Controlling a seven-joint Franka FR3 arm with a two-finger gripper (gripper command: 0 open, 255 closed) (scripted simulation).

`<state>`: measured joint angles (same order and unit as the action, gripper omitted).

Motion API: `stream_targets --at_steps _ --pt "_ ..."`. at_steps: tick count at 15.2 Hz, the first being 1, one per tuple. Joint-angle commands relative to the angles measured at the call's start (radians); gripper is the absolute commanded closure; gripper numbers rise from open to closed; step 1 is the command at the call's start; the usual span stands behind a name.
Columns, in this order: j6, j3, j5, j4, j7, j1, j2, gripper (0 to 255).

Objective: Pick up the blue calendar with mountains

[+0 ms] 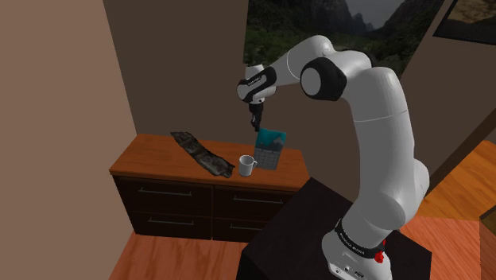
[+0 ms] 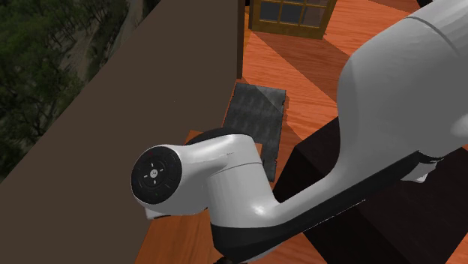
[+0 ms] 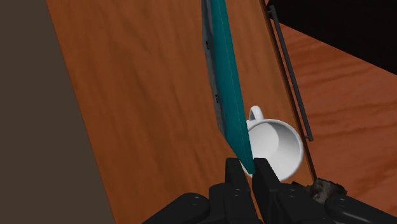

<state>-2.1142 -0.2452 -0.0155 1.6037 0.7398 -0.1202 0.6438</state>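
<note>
The calendar [image 1: 271, 149], teal-blue with a grey grid on its lower half, stands upright just right of centre in the shoulder view, at the right end of the dresser [image 1: 151, 156] top. The gripper [image 1: 254, 122] comes down on its upper left corner from the white arm [image 1: 373, 119], which bends over from the black stand [image 1: 306, 227] at the lower right. In the wrist view the calendar [image 3: 226, 83] is seen edge-on as a thin teal slab running away from the hand, and the gripper [image 3: 247, 168] has its 2 fingers [image 3: 233, 173] drawn narrow, clasping the slab's near edge between them. Whether the calendar's lower edge is touching the wood I cannot tell. 1 white mug [image 1: 247, 165] sits on the dresser just below and left of the calendar in the shoulder view; in the wrist view the mug [image 3: 275, 144] is just beside the calendar's face, open mouth showing, handle turned toward the slab. A dark mottled strip [image 1: 200, 153] lies slantwise across the middle of the dresser top, apart from the mug. The dresser has a brown wood top and a dark front with 2 rows of drawers. In the second exterior view the arm [image 2: 225, 180] takes up the centre and right, with a dark mat [image 2: 259, 109] on the wood floor at upper centre.
</note>
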Motion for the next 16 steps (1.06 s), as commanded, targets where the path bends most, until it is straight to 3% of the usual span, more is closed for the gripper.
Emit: stream_targets --at_steps 1,16 --pt "0.015 -0.002 -0.002 -0.003 0.001 0.001 -0.011 255" --pt "0.147 -0.012 -0.015 -0.051 0.009 0.009 -0.098 255"
